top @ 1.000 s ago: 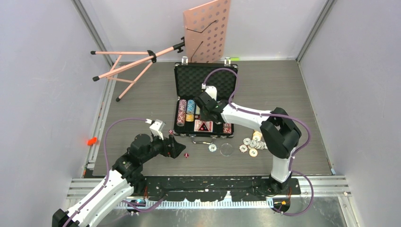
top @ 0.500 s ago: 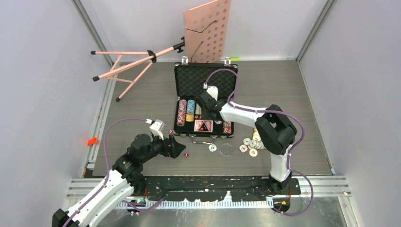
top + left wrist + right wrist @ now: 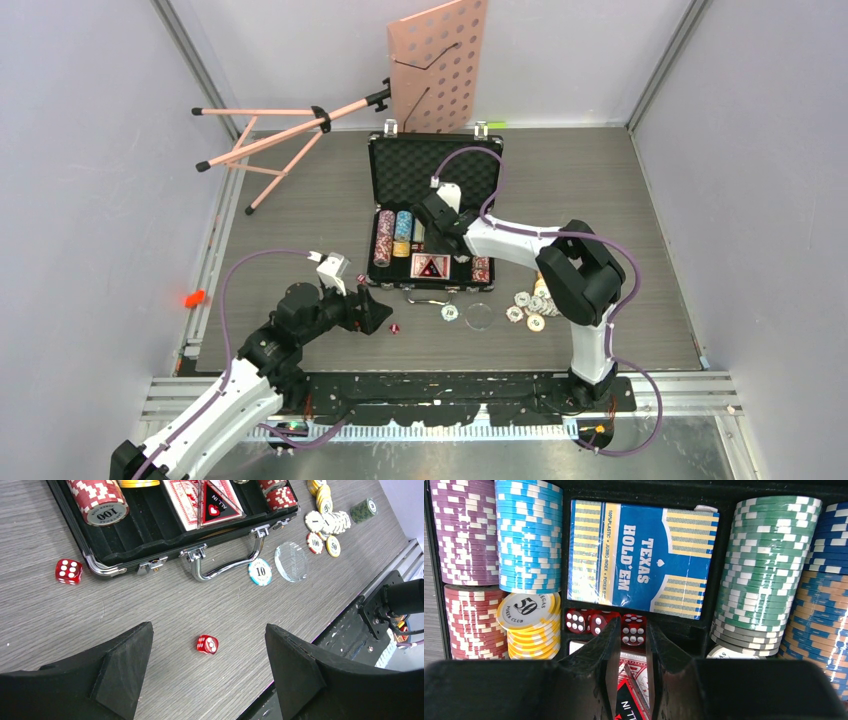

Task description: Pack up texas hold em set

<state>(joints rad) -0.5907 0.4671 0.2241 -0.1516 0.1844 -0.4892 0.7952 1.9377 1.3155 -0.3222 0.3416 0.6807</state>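
The black briefcase lies open at the table's middle, with rows of poker chips and a blue card deck in its foam. My right gripper reaches into the case's small dice slot, shut on a red die at its fingertips. Two more dice sit in that slot to its left. My left gripper hovers open, low over another red die on the table. A further die lies by the case's near left corner. Loose chips lie to the case's right.
A chip marked 10 and a clear disc lie just in front of the case handle. A pink music stand lies at the back left, its perforated desk against the wall. An orange object sits off the left edge.
The right arm's elbow has swung left toward the case while its gripper has come down into the dice slot. The left arm has not moved.
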